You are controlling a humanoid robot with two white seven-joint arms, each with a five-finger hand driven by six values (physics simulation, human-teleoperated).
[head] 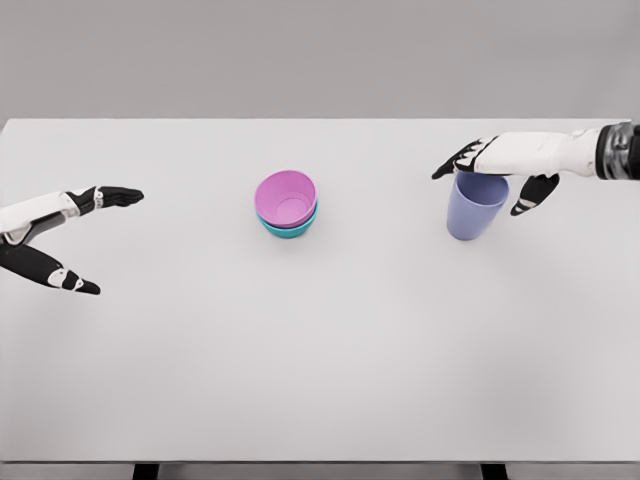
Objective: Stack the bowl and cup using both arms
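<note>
A pink bowl [287, 197] is sitting nested in a teal bowl [290, 227] mid-worktop [320, 350]. To its right, a lavender cup [474, 206] is standing upright, the right hand [492, 170] hovering spread over its rim, grasping nothing. The left hand [70, 235] is resting wide open at the left edge.

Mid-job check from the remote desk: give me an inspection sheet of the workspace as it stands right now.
Surface: white table, flat and bare apart from the items below.
Job's things: pink bowl nested in a teal bowl near the middle; blue cup upright to the right, apart from the bowls.
Clutter: nothing seen.
Hands: left hand at the left edge, fingers spread, holding nothing; right hand at the cup's rim, fingers spread around it, not closed on it.
Cables: nothing seen.
Surroundings: plain grey backdrop; dark table legs at the bottom edge.
</note>
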